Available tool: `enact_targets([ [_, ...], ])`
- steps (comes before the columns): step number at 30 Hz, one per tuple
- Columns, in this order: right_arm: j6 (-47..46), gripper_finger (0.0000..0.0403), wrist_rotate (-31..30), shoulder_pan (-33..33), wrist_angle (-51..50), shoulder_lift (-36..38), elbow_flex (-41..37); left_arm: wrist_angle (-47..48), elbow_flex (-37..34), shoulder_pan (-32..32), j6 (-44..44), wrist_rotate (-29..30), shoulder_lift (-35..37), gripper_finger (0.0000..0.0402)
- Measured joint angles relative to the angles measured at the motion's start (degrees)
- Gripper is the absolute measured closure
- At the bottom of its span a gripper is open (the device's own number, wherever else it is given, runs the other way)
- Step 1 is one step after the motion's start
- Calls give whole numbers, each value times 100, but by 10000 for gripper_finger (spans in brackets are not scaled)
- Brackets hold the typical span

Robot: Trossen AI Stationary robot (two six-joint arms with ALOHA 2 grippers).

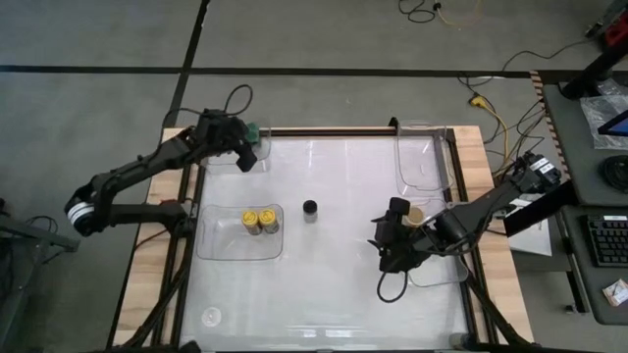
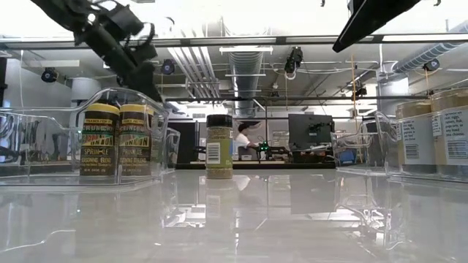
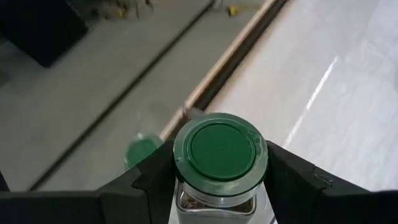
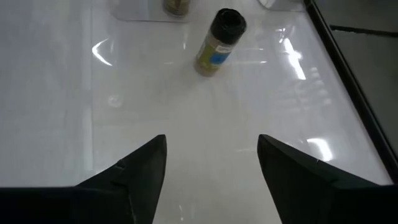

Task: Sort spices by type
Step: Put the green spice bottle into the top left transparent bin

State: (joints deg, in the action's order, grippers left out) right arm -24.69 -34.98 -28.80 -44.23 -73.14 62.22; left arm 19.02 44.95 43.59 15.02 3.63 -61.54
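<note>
Left pincer [image 3: 221,180] is clamped on a green-lidded jar [image 3: 220,155], held above the table's [image 1: 334,284] far left corner. Right pincer [image 4: 211,162] stands apart and empty; the black-lidded jar [image 4: 219,40] stands well ahead of it.

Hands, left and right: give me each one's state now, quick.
Left hand: closed on the green-lidded jar, at the table's far left corner.
Right hand: open, holding nothing.
</note>
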Motion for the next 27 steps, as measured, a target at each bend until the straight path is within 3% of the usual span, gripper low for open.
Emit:
enact_targets([
  [4,23,156,3,41,0,0,0,-37,15,295,106,-389,-436,217],
  [12,225,168,58,36,0,0,0,-45,227,794,867,-1699,-1128,217],
  [22,289,168,65,36,2,0,-14,298,605,1153,2235,-1970,-1973,217],
  [27,275,162,66,36,-1,-2,-49,147,618,1511,2425,-2257,-2359,217],
])
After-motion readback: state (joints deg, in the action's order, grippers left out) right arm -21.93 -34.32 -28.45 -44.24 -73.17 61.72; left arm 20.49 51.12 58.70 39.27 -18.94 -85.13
